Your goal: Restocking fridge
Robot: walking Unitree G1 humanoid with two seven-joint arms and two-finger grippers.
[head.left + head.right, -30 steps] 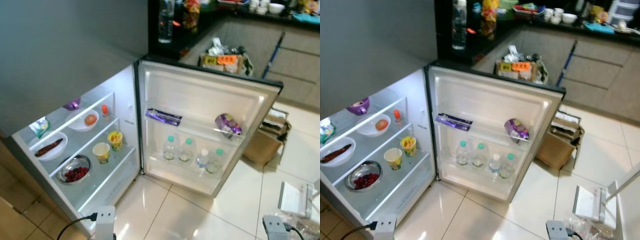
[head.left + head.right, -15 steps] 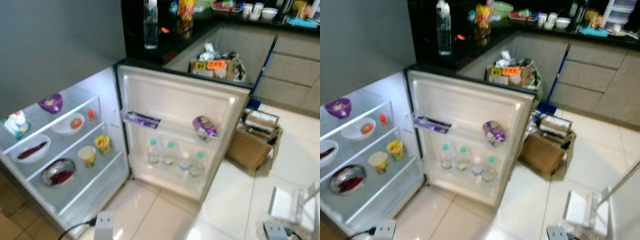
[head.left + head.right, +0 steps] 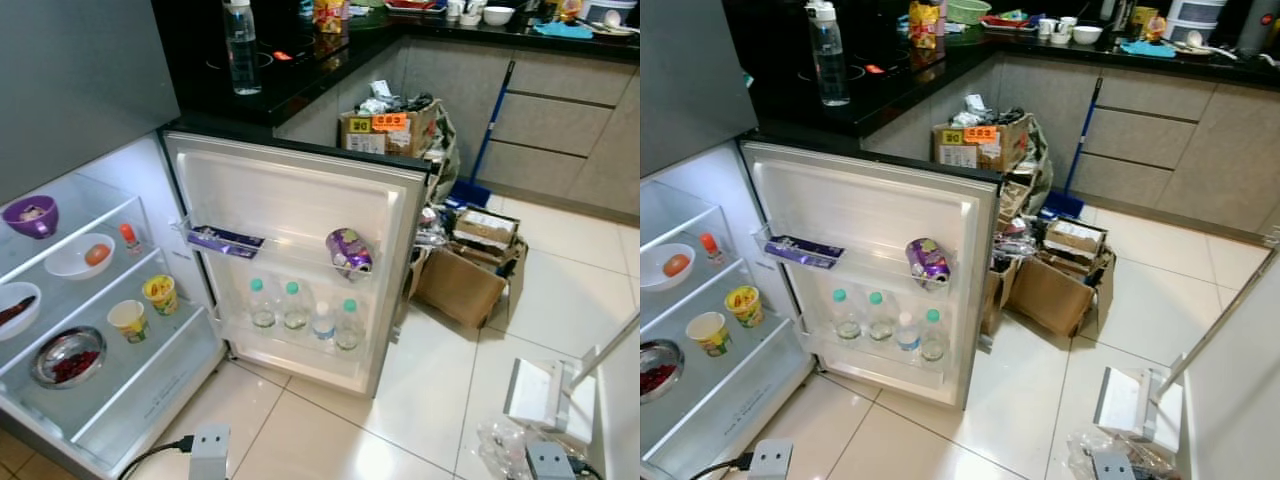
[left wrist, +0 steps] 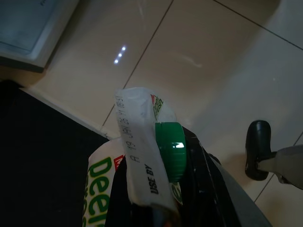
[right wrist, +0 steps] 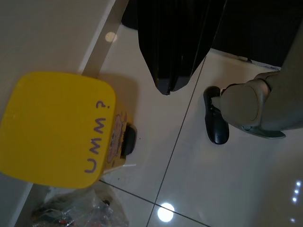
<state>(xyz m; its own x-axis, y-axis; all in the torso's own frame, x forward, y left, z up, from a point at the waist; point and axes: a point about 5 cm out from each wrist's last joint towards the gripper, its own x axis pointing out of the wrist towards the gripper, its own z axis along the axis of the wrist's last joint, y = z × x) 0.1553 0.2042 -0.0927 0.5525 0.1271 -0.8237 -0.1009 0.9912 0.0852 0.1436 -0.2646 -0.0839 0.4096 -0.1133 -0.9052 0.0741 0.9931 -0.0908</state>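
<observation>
My left gripper (image 4: 165, 189): jaws pinching a green-capped carton (image 4: 142, 156). My right gripper (image 5: 173, 47): jaws pressed together above the floor (image 5: 246, 179). Fridge (image 3: 290, 230): door open.

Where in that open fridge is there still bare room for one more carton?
The door's upper rack is bare between the flat purple packet and the purple can. The bottom shelf is open beside the metal bowl. The door's lower rack is crowded with four water bottles.
</observation>
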